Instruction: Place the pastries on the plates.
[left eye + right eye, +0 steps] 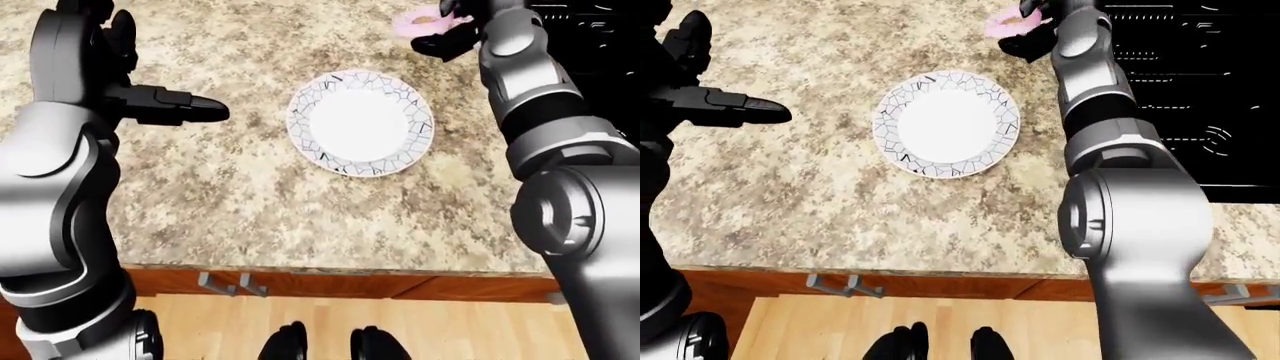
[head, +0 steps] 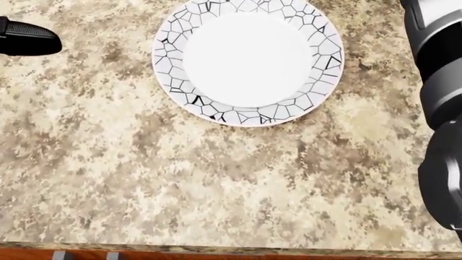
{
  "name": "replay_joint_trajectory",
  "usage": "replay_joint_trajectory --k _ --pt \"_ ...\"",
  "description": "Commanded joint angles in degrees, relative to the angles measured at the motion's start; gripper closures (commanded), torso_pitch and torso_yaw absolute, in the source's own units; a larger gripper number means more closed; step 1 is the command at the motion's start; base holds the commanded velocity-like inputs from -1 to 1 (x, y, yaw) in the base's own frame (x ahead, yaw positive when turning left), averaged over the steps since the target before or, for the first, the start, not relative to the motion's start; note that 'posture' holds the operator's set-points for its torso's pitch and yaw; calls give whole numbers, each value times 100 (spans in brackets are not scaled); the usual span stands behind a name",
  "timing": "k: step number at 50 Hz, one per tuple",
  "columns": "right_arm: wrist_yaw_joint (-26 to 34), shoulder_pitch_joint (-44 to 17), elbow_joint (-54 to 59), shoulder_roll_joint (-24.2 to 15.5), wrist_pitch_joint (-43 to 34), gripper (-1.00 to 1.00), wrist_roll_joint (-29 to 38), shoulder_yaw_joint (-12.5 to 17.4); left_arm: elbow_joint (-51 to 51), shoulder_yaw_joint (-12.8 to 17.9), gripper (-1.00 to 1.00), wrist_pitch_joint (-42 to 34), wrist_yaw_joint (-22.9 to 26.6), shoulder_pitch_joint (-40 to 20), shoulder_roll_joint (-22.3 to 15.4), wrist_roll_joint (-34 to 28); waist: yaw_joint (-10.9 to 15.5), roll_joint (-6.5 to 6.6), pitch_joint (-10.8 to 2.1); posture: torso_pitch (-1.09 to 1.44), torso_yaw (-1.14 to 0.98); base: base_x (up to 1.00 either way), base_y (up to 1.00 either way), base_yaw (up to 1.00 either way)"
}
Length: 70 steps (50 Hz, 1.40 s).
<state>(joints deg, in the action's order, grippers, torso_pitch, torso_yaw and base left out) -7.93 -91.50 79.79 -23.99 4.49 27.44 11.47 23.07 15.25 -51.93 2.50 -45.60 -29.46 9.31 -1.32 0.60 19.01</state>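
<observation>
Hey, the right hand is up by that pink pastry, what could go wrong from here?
1. The right hand covers part of the pink pastry, so whether it is gripped cannot be told; a loose hold might drop it on the counter.
2. The pastry lies close to the black stove; a nudge may push it there.
3. The right arm reaches past the plate and could knock it.
</observation>
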Motion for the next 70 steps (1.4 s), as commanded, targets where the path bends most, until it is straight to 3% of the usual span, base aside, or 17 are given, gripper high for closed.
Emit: replay_joint_trajectory --k 1,5,6,9,17,29,42,61,70 --pt "190 -323 -275 -118 294 100 -41 14 155 95 -100 174 -13 -191 -80 -66 -2 9 -274 42 0 0 0 0" --pt "838 -401 -317 -111 687 100 -160 -12 150 101 -100 169 1 -193 -40 -88 -12 8 -246 42 0 0 0 0" --pt "1029 -435 -332 -96 799 100 -356 110 152 112 -100 162 -1 -195 -20 -79 -19 8 -240 42 0 0 0 0" --pt "1222 -476 -351 -92 831 100 -505 98 168 135 -100 88 1 -220 -18 -49 -37 11 -250 41 0 0 0 0" --pt "2162 -463 -429 -45 972 100 -968 46 160 136 -100 96 -3 -231 -45 4 -57 11 -388 33 0 0 0 0" --pt "3449 -93 -533 176 757 100 -1241 -184 203 141 -100 51 20 -227 -76 17 -78 22 -840 21 0 0 0 0" --pt "3623 179 -618 447 573 100 -1526 -252 156 129 -100 133 -2 -205 -8 -48 -33 64 -1357 9 0 0 0 0" --pt "4852 609 -1054 253 479 100 -1971 -381 88 65 -100 252 19 -205 20 -90 18 72 -1457 9 0 0 0 0" --pt "5548 890 -1424 148 -5 100 -2252 -400 31 34 -100 323 42 -161 75 -183 24 61 -1475 9 0 0 0 0"
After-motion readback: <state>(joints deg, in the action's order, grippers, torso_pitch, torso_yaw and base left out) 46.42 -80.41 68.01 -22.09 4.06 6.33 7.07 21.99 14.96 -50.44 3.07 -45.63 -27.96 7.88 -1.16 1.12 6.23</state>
